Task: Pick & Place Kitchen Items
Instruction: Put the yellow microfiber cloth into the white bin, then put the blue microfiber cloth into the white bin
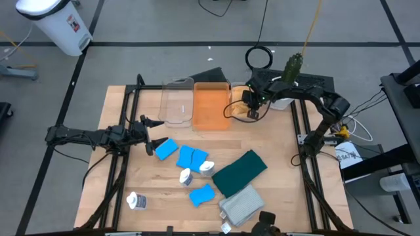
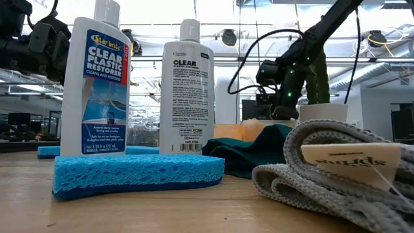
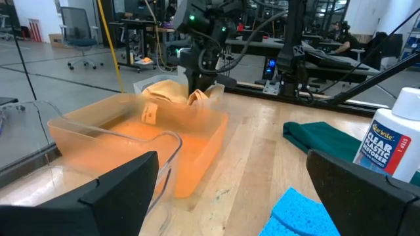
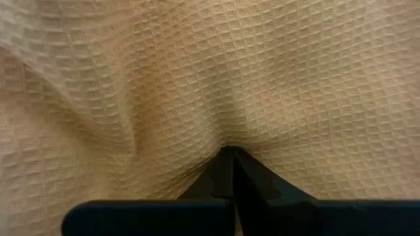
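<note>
Our right claw (image 1: 248, 108) pinches the orange cloth (image 4: 210, 78), seemingly just beside the orange bin (image 1: 210, 105); our left claw (image 1: 156, 133) waits spread.

I see a matt pale wood-grain table (image 1: 275, 151), porous rough foam sponges (image 2: 136, 173), glossy plastic bottles (image 2: 98, 84) with printed labels, a ribbed knit grey cloth (image 2: 336, 175), a waffle-weave orange cloth (image 4: 210, 78), a clear plastic bin (image 1: 177, 101), a translucent orange plastic bin (image 3: 131, 141)
</note>
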You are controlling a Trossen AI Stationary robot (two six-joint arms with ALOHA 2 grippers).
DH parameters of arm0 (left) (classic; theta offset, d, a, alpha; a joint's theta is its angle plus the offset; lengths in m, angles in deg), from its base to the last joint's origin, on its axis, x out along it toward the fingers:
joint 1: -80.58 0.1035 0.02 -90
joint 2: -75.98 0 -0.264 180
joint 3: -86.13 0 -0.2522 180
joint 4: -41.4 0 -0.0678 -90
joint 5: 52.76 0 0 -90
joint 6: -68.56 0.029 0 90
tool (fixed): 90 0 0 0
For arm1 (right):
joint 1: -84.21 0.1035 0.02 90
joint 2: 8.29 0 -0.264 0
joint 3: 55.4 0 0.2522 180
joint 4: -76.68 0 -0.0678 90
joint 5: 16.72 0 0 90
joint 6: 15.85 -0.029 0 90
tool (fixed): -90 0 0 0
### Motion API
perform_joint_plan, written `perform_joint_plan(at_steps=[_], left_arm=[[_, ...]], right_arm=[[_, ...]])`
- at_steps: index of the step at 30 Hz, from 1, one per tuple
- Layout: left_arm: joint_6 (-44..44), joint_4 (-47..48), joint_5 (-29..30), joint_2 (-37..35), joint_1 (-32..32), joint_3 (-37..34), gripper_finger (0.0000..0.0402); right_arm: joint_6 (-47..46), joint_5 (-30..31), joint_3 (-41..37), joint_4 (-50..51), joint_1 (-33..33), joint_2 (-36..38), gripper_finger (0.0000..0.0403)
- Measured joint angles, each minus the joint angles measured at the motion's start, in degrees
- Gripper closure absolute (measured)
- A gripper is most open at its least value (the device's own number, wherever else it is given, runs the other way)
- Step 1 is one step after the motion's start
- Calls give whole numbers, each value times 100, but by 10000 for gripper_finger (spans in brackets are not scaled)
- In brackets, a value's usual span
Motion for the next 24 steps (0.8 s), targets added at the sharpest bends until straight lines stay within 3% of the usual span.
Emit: perform_joint_plan(at_steps=[5,10,20,24], left_arm=[[0,2,0,0,0,0,7],[0,0,0,-1,1,1,7],[0,1,0,0,0,2,7],[0,2,0,0,0,0,7]], right_arm=[[47,514,0,61,135,444,403],[-149,527,0,158,420,1165,403],[-2161,474,2,1498,1492,2641,401],[-2877,128,-45,2135,2003,3059,369]])
